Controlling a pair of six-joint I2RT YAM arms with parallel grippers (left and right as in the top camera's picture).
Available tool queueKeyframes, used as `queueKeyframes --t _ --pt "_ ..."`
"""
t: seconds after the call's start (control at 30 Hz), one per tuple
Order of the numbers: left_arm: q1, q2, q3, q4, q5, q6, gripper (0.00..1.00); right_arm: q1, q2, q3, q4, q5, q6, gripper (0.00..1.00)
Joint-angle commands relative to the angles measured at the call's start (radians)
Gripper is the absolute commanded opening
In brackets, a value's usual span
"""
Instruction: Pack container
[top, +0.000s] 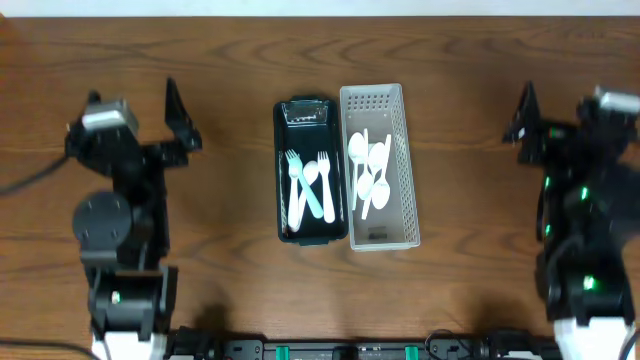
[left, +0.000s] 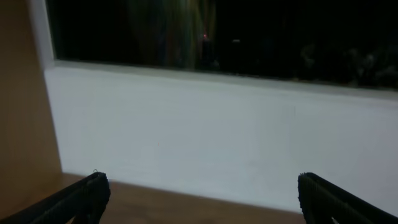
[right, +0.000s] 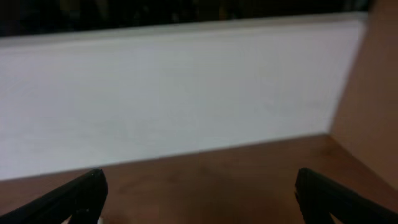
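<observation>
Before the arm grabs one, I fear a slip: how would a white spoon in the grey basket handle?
The white spoons look thin and plastic, so probably light and slightly flexible. Their smooth rounded bowls may slip in a pinch. They lie overlapping in the grey basket, so lifting one could drag a neighbour.

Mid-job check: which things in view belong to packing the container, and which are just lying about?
Job:
black container
forks in it
grey basket beside it
white spoons in the basket
left gripper and right gripper, both open and empty

Lying about:
cable at the left edge
black rail along the near edge
</observation>
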Motion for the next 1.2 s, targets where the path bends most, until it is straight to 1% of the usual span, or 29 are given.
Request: queueKeyframes --t 0.0,0.1,0.2,0.3,0.4,0.47,0.57,0.73,0.83,0.97,1.17 --pt "-0.008 -0.133 -0.069 -0.087 0.005 -0.002 0.98 0.005 -0.144 -0.114 0.000 0.106 -0.013 0.99" --pt "-0.019 -0.234 -0.135 -0.087 0.002 0.037 0.98 0.005 -0.267 -0.208 -0.026 0.109 -0.013 0.99" --pt "-0.022 -0.331 -0.183 -0.190 0.002 0.037 0.98 0.005 -0.360 -0.287 -0.054 0.109 -0.013 0.99" --pt "-0.022 -0.422 -0.237 -0.221 0.002 0.037 0.98 0.005 -0.426 -0.343 -0.078 0.109 -0.013 0.99" --pt "-0.031 -0.548 -0.300 -0.223 0.001 0.037 0.98 0.005 -0.472 -0.366 -0.080 0.105 -0.013 0.99" --pt "-0.032 -0.625 -0.325 -0.282 -0.033 0.037 0.98 0.005 -0.492 -0.366 -0.103 0.106 -0.013 0.99" --pt "-0.032 -0.706 -0.331 -0.328 -0.039 0.037 0.98 0.005 -0.494 -0.366 -0.151 0.105 -0.013 0.99" --pt "-0.032 -0.709 -0.331 -0.360 -0.039 0.037 0.98 0.005 -0.494 -0.366 -0.276 0.105 -0.013 0.99" --pt "-0.032 -0.703 -0.331 -0.399 -0.039 0.037 0.98 0.005 -0.494 -0.366 -0.380 0.105 -0.013 0.99" --pt "-0.032 -0.702 -0.331 -0.492 -0.039 0.037 0.98 0.005 -0.494 -0.366 -0.543 0.105 -0.013 0.99" --pt "-0.032 -0.702 -0.331 -0.685 -0.039 0.037 0.98 0.005 -0.494 -0.366 -0.778 0.105 -0.013 0.99"
